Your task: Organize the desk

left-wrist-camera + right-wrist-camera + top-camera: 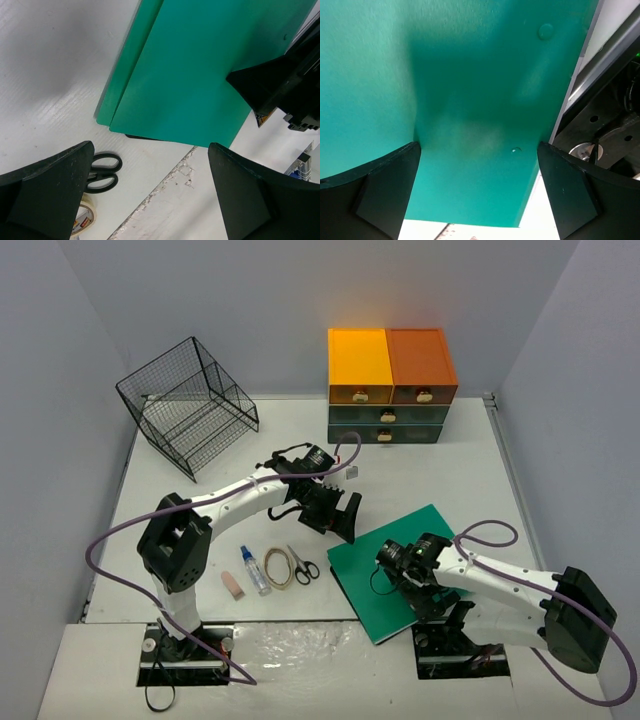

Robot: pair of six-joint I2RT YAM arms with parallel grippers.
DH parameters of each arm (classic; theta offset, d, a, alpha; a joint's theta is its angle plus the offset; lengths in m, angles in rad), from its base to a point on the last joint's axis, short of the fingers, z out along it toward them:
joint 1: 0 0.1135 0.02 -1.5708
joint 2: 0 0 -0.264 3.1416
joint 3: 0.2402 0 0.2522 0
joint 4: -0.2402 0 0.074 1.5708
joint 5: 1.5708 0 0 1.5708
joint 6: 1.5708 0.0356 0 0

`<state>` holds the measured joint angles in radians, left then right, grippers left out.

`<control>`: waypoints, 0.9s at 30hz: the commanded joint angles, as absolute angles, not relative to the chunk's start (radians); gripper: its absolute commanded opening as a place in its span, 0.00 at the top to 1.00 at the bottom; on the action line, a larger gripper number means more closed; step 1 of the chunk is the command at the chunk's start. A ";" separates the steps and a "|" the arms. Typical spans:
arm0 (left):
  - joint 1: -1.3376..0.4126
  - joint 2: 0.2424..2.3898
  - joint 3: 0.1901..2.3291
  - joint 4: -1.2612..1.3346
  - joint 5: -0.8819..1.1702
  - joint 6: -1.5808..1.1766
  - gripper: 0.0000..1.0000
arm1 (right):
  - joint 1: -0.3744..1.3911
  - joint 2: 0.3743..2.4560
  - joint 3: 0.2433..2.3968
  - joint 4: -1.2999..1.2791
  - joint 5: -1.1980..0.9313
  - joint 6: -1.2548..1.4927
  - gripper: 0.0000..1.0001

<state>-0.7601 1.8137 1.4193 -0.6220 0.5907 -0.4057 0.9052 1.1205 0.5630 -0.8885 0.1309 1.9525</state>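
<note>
The white desk (440, 470) carries a green folder (390, 560) near its front right, which overhangs the near edge. My left gripper (340, 525) hangs open above the desk just left of the folder (210, 70); nothing lies between its fingers (50, 190). My right gripper (435, 608) hovers open low over the folder's near part (470, 75), its jaws straddling the green surface without touching it. Black scissors (303, 565), a tape roll (279, 568), a small glue bottle (254, 570) and a pink eraser (232, 585) lie in a row at the front left.
A black wire basket (190, 405) stands tilted at the back left. An orange-topped drawer unit (390, 385) stands at the back centre, with a small clip-like item (352, 472) in front of it. In the left wrist view the scissors (102, 172) and tape (82, 220) show.
</note>
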 commanded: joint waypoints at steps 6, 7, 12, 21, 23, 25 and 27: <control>-0.758 1.755 1.450 -0.589 0.619 -0.412 0.03 | 1.115 1.139 0.546 -0.942 0.060 2.360 0.00; -0.758 1.755 1.449 -0.589 0.619 -0.412 0.03 | 1.132 1.132 0.558 -0.964 0.060 2.385 0.00; -0.758 1.764 1.451 -0.588 0.625 -0.414 0.03 | 1.191 1.108 0.593 -1.059 0.044 2.460 0.00; -0.756 1.763 1.457 -0.594 0.628 -0.412 0.03 | 1.235 1.074 0.501 -0.917 0.110 2.543 0.00; -0.756 1.759 1.456 -0.594 0.625 -0.410 0.03 | 1.236 1.088 0.499 -0.885 0.157 2.536 0.00; -0.755 1.755 1.454 -0.597 0.623 -0.408 0.03 | 1.236 1.101 0.504 -0.855 0.192 2.528 0.00; -0.752 1.752 1.455 -0.598 0.619 -0.407 0.03 | 1.235 1.117 0.510 -0.811 0.223 2.508 0.00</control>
